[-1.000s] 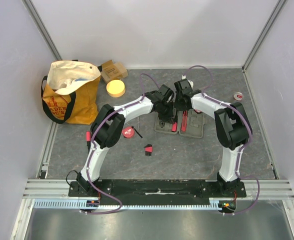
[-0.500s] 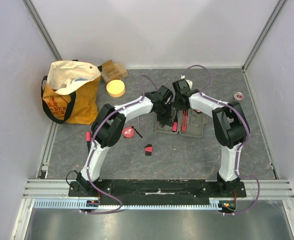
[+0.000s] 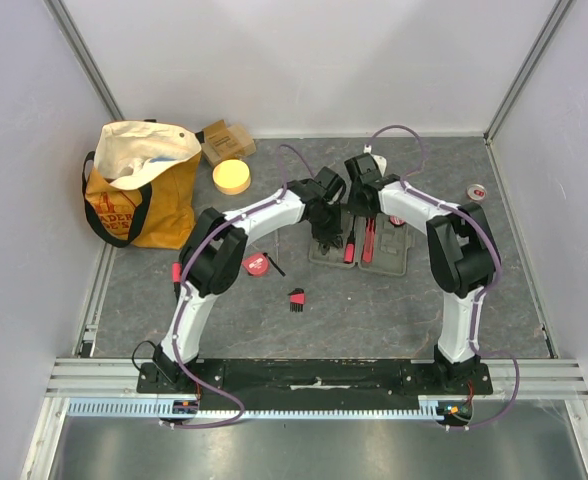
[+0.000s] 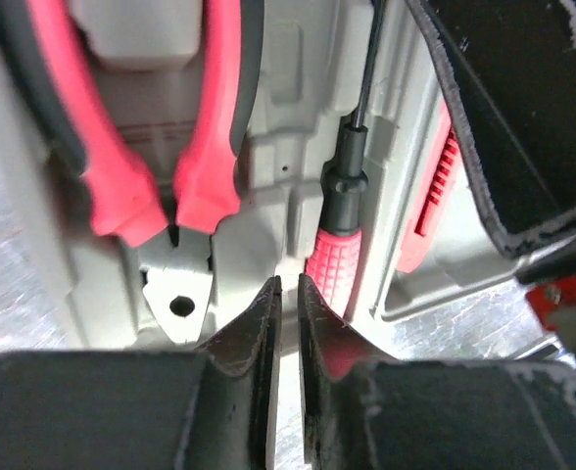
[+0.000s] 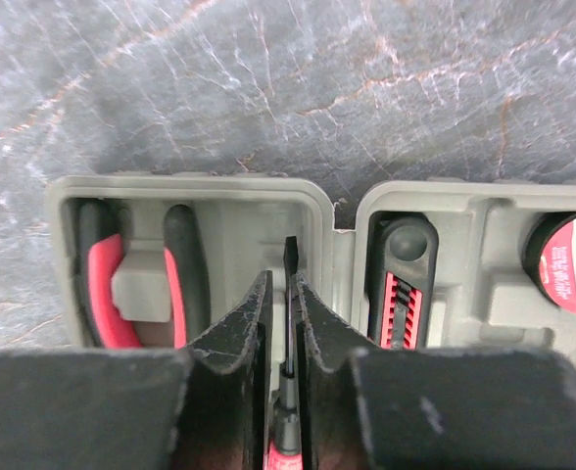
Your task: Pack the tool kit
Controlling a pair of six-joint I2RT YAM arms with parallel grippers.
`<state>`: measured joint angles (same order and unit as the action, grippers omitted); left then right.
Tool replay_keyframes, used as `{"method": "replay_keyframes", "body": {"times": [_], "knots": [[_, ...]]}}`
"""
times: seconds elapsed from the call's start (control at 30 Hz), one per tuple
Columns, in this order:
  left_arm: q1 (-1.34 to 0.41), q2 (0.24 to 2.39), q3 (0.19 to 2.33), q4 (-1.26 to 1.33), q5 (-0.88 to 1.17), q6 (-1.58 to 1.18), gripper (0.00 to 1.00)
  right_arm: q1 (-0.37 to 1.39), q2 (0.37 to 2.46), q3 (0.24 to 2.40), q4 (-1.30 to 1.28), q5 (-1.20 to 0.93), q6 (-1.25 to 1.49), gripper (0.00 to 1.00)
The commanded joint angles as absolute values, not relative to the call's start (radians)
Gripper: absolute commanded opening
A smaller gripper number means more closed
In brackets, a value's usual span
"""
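Where the right gripper (image 5: 282, 284) brings its 2 fingers together, they are empty, just above the thin black shaft of a red-handled screwdriver (image 5: 290, 257), which lies in the left half of an open, flat grey-green plastic tool case (image 5: 231, 211). Just left of the screwdriver's handle, the left gripper (image 4: 286, 294) has its fingers almost touching, holding nothing. From above, the case sits right of centre frame.

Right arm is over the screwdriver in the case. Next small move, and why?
Probably move the right gripper away from the screwdriver. The fingers are empty above its shaft, and it lies along a moulded slot in the case, between the pliers and the knife. The left gripper, about shut, sits at the handle end. Whether it's fully seated isn't clear.
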<state>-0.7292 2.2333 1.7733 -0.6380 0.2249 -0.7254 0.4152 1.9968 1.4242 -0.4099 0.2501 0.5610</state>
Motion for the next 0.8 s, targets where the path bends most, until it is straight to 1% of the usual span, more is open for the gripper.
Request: {"method": "replay_keyframes", "body": {"times": [0.0, 0.13, 0.23, 0.33, 0.47, 0.53, 0.57, 0.67, 0.77], "knots": [[-0.696, 2.045, 1.796, -0.647, 0.108, -0.673, 0.19, 0.414, 1.879, 1.519, -0.439, 0.278, 0.580, 0.22], [-0.666, 1.912, 1.715, -0.647, 0.065, -0.663, 0.24, 0.414, 1.816, 1.519, -0.454, 0.255, 0.577, 0.28], [-0.618, 1.788, 1.588, -0.649, 0.025, -0.658, 0.31, 0.416, 1.781, 1.494, -0.456, 0.215, 0.560, 0.33], [-0.554, 1.651, 1.406, -0.660, -0.047, -0.649, 0.42, 0.417, 1.756, 1.462, -0.456, 0.175, 0.548, 0.39], [-0.442, 1.468, 1.212, -0.710, -0.138, -0.634, 0.55, 0.429, 1.736, 1.422, -0.449, 0.135, 0.534, 0.50], [-0.396, 1.381, 1.114, -0.721, -0.205, -0.626, 0.62, 0.439, 1.727, 1.407, -0.445, 0.129, 0.526, 0.53], [-0.384, 1.347, 1.077, -0.730, -0.244, -0.626, 0.67, 0.442, 1.726, 1.402, -0.443, 0.127, 0.526, 0.54], [-0.335, 1.290, 0.990, -0.762, -0.334, -0.638, 0.81, 0.451, 1.730, 1.393, -0.439, 0.120, 0.523, 0.59], [-0.250, 1.275, 0.930, -0.756, -0.330, -0.618, 0.89, 0.454, 1.735, 1.387, -0.437, 0.112, 0.528, 0.61]]}}
